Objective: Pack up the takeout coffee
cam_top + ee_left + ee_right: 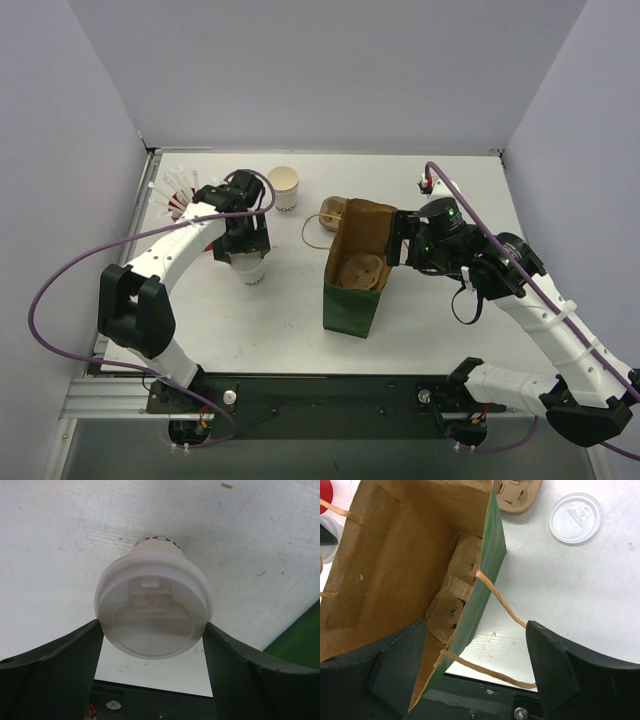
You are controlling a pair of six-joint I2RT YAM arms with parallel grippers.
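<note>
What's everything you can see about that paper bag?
The paper bag is green outside, plain brown inside, with twisted paper handles. It stands upright and open on the white table, near the middle. A moulded pulp cup carrier lies at its bottom. The right gripper is open astride its right wall, one finger inside, one outside.

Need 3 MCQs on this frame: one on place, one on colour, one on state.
1. Where is the takeout coffee? A inside the paper bag; B in the left end effector; C in the right end effector.
2. What colour is the paper bag's outside? A green; B red; C white.
3. What state is the right end effector in? A shut on nothing; B out of view; C open, astride the bag's wall.

Answers: B, the left wrist view shows the lidded cup between that end effector's fingers; A, the bag's outer wall is green in the top view; C, its fingers stand wide apart on either side of the wall.
</note>
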